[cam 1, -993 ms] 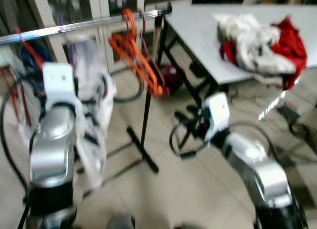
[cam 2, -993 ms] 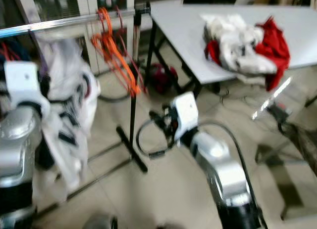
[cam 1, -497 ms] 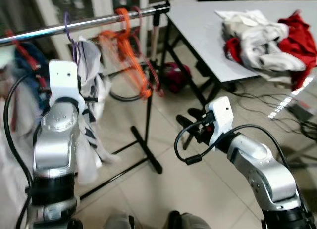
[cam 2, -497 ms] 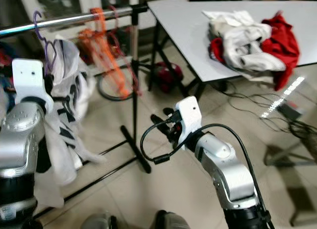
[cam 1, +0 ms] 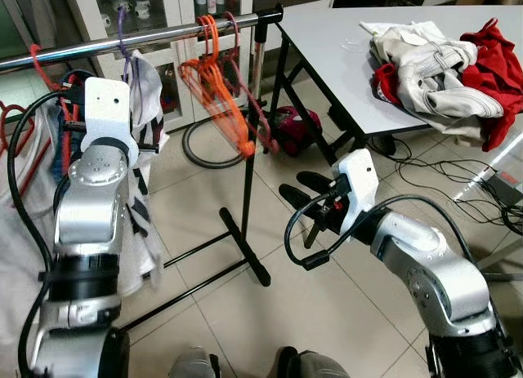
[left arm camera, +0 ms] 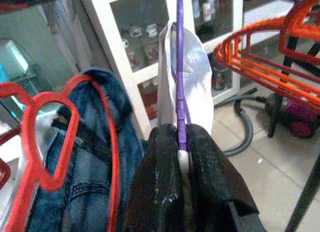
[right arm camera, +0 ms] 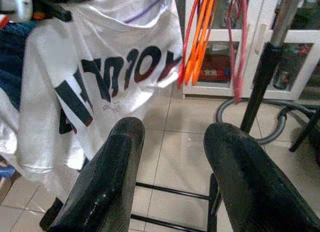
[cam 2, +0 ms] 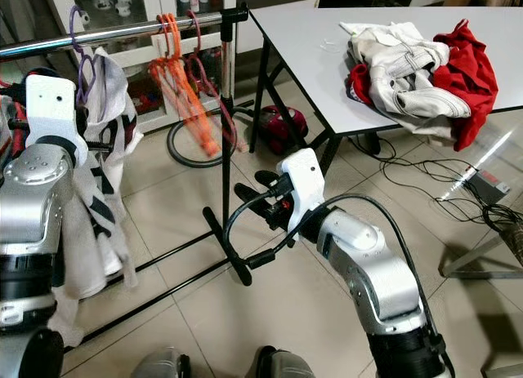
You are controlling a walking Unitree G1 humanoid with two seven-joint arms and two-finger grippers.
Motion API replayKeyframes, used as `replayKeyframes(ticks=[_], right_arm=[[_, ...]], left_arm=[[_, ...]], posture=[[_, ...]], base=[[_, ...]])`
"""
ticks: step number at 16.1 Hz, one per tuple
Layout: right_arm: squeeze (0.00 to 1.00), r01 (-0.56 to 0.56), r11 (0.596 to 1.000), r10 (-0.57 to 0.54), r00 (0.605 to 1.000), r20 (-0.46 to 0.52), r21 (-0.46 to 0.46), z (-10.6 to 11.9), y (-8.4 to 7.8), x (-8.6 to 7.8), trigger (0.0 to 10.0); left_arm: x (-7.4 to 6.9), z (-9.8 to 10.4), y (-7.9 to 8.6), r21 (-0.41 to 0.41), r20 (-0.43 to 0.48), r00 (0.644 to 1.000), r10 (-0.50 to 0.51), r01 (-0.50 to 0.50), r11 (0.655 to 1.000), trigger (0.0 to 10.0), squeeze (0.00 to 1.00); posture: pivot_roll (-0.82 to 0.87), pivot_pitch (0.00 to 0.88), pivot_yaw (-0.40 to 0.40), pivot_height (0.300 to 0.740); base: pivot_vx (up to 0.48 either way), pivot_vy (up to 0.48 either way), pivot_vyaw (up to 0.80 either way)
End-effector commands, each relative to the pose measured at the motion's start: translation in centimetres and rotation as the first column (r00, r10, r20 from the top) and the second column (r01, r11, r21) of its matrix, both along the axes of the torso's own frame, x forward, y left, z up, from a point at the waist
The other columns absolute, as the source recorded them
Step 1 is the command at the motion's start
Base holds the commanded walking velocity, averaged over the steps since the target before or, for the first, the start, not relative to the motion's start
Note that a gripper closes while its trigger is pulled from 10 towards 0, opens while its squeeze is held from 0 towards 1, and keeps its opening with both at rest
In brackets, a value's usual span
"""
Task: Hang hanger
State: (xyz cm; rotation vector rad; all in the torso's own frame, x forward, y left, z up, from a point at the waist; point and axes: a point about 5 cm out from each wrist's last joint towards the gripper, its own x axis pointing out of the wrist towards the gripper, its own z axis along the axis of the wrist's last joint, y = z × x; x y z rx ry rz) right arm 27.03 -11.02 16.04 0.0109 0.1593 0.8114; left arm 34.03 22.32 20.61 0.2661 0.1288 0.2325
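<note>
Swinging since half a second before, orange plastic hangers [cam 1: 219, 100] blurred at the chrome rail's [cam 1: 147, 37] one o'clock end. Left gripper [left arm camera: 181, 157] pinched the purple hanger [left arm camera: 179, 61] carrying a white printed shirt [right arm camera: 100, 76]; right gripper [right arm camera: 172, 157] gaped empty. Early release could drop it.

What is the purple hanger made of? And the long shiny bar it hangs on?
The purple hanger looks like plastic: thin, evenly coloured, slightly glossy. The left gripper is shut on it. The rail looks like polished metal, likely steel: silvery, with bright reflections along it.
</note>
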Motion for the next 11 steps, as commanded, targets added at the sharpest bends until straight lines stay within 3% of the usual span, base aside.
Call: replayKeyframes(ticks=[1,6,9,11], right_arm=[[0.0,-0.029,1.0,0.029,1.0,0.013,-0.003,0.7,0.0,-0.1,10.0],[0.0,-0.074,0.997,0.074,0.997,-0.004,-0.012,1.1,0.0,-0.3,10.0],[0.0,-0.22,0.974,0.218,0.975,-0.043,-0.048,0.9,-0.1,-1.9,10.0],[0.0,-0.218,0.975,0.216,0.975,-0.045,-0.052,0.8,-0.4,-2.0,10.0]], left_arm=[[0.5,1.2,-0.2,0.016,0.024,1.0,0.003,-0.004,1.0,10.0,0.0],[2.1,1.5,0.1,-0.003,-0.018,1.0,0.014,-0.014,1.0,10.0,0.0],[2.1,1.1,-0.1,-0.033,-0.028,0.999,0.039,-0.04,0.999,10.0,0.0],[1.9,0.8,-0.4,-0.06,-0.021,0.999,0.041,-0.042,0.997,10.0,0.0]], posture=[[0.04,0.079,-0.055,0.74],[0.03,0.086,-0.066,0.74],[0.02,0.087,-0.067,0.74],[0.01,0.089,-0.07,0.74]], base=[[0.0,0.0,0.0],[0.0,0.0,0.0],[0.0,0.0,0.0],[0.0,0.0,0.0]])
